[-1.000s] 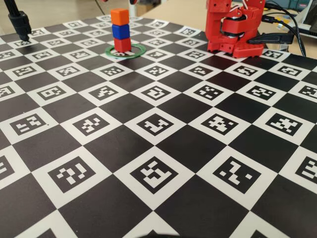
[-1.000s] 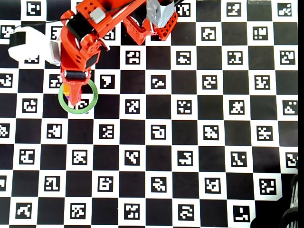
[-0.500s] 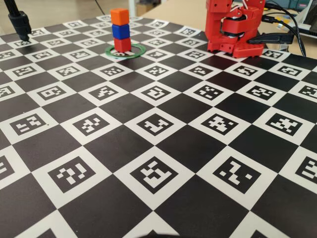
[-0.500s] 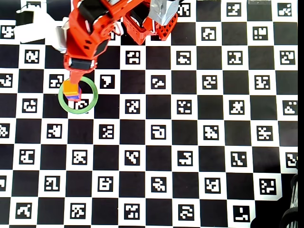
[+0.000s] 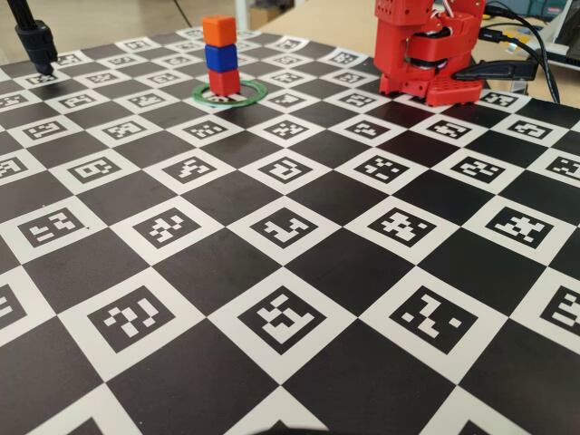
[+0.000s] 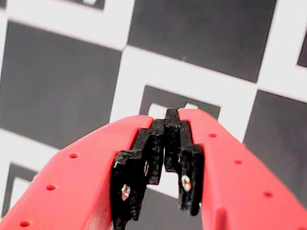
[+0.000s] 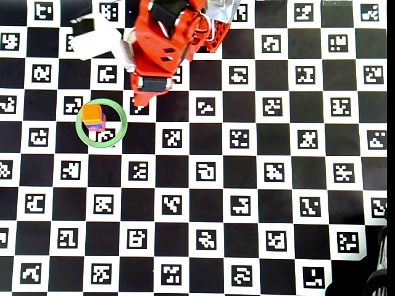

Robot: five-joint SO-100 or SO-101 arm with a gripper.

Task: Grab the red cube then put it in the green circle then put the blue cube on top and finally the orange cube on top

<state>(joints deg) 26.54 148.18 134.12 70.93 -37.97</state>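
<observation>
The stack's done: orange cube (image 5: 216,30) on blue cube (image 5: 220,57) on red cube (image 5: 224,82). The claw (image 6: 165,125) is clenched on nothing, so it just needs to be pulled well clear of the tower.

Robotics lab or workshop bench, tabletop covered by a black-and-white checkerboard (image 5: 299,263) printed with coded square markers, red 3D-printed arm base (image 5: 426,50) at the far edge, black cables (image 5: 521,41) trailing behind, black stand (image 5: 34,41) in the far corner

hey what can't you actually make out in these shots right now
- Overhead view: the orange cube covers the blue and red cubes; only slivers show.
- Fixed view: the hand is out of frame.
- Wrist view: only the hand, shut, and board; the stack and ring are outside it.
</observation>
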